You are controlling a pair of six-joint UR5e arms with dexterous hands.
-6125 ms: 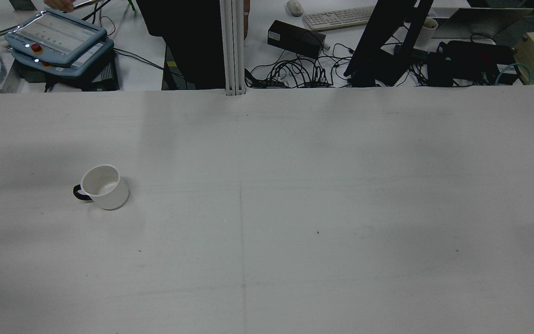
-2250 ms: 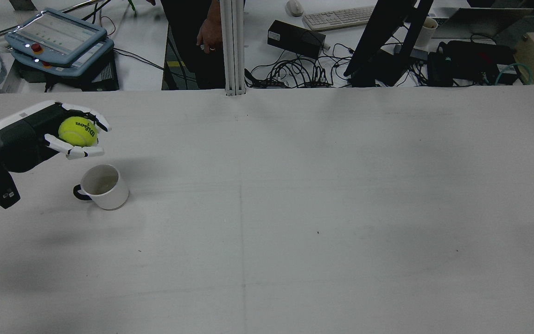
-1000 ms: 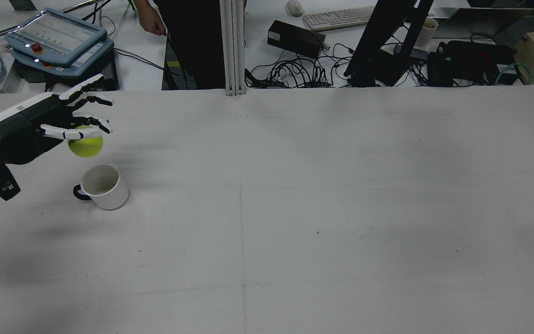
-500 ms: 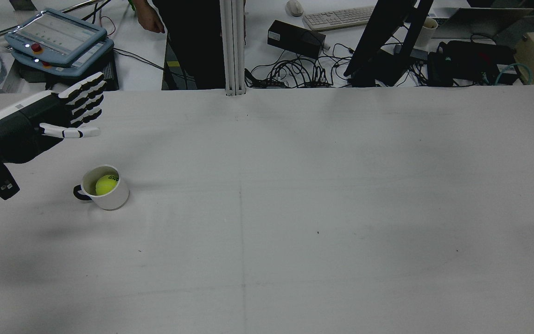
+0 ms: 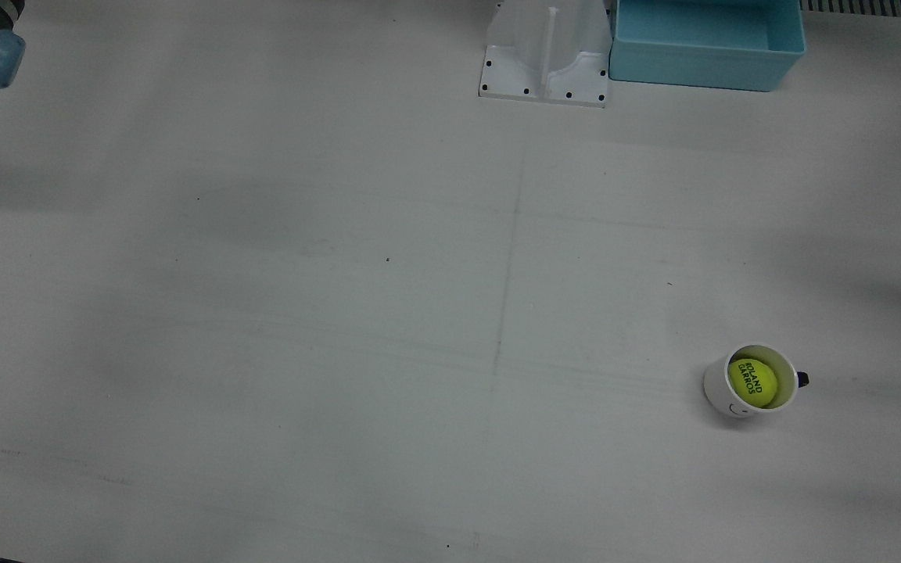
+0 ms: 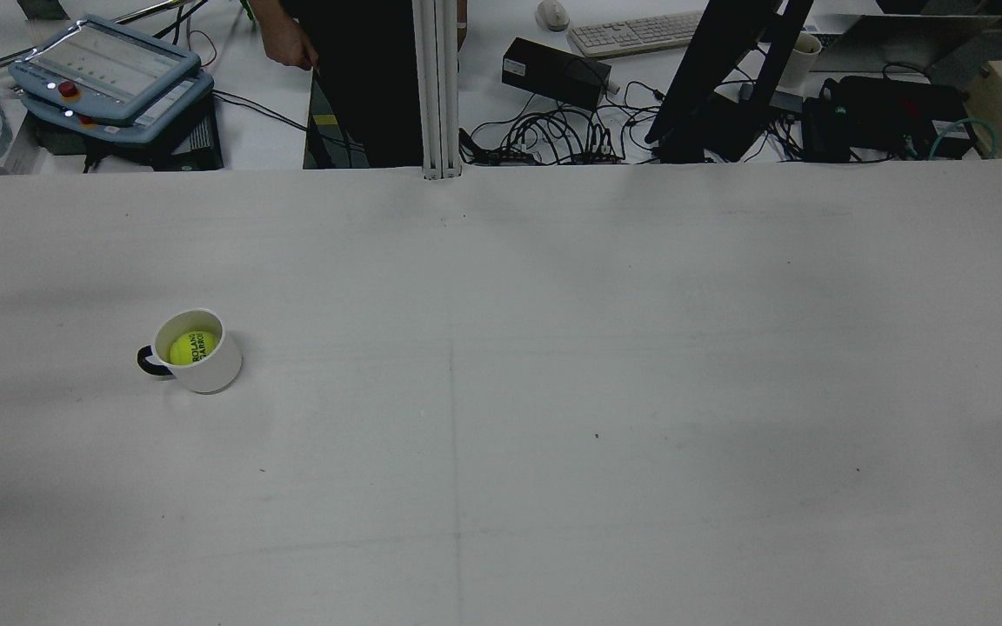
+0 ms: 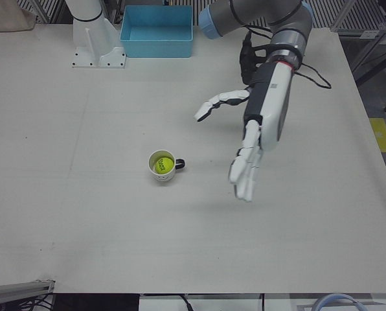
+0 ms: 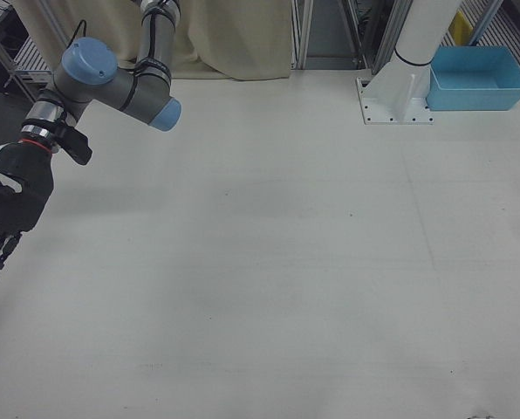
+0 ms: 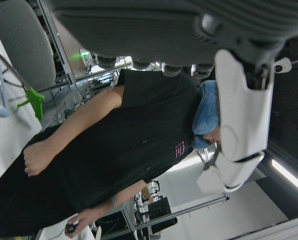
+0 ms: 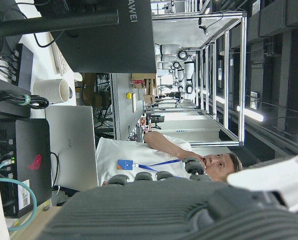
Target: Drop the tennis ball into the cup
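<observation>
The yellow tennis ball lies inside the white cup, which stands upright on the table's left half in the rear view. The front view shows the ball in the cup, and so does the left-front view, with the ball in the cup. My left hand is open and empty, fingers spread, raised well to the side of the cup. My right hand is open and empty at the far side of the table.
A blue bin and a white arm pedestal stand at the robot's edge of the table. Beyond the far edge are a teach pendant, cables and a monitor stand.
My left hand opened above the cup and the ball fell into it. The hand has since drawn back out of the rear view. The ball has settled in the cup.
</observation>
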